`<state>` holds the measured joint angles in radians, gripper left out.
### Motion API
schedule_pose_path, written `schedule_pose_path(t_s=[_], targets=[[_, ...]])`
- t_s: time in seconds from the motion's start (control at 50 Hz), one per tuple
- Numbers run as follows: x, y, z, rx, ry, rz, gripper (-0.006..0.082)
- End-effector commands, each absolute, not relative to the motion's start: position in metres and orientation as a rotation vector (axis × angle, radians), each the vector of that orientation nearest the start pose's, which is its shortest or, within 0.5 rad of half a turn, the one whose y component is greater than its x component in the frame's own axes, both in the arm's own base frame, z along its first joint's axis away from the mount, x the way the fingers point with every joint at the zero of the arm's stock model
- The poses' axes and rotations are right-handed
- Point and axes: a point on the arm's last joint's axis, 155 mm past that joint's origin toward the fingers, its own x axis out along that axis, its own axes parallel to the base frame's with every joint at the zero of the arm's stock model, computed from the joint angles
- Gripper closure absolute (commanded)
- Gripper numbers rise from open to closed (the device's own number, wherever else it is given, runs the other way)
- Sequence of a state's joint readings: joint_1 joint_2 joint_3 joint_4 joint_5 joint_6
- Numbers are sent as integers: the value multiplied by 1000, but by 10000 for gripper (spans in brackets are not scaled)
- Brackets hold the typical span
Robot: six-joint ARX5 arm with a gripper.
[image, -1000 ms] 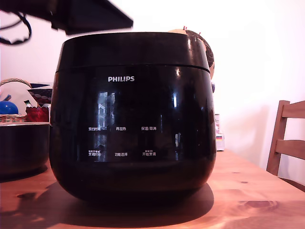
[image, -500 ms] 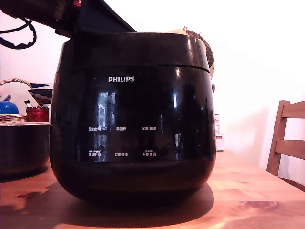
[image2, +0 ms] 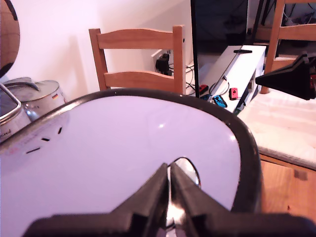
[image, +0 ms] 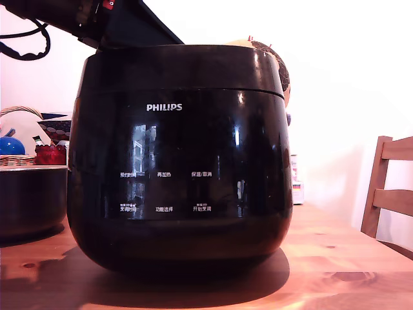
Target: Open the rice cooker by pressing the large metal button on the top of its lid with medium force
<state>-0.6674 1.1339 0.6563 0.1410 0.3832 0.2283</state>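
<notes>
Cooker stands mid-worktop, PHILIPS logo facing the exterior camera, lid down and seated flush. In the wrist view I see the lid's top glaring white, with a shiny metal button near its rim. My pincer is closed, fingers pressed together holding nothing, tips at the button; I cannot tell whether they touch it. Arm reaches in over the lid from the exterior view's left. A dark pot stands beside the cooker, a chair at the exterior view's right.
</notes>
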Motion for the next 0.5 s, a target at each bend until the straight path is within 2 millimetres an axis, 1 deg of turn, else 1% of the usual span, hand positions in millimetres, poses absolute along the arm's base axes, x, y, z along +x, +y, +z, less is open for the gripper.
schedule_pose_path(t_s=[0.0, 0.16, 0.48], targets=[[240, -270, 114, 314, 500, -1061, 787], [240, -267, 104, 323, 539, -1052, 787], [236, -264, 73, 356, 638, -1057, 788]])
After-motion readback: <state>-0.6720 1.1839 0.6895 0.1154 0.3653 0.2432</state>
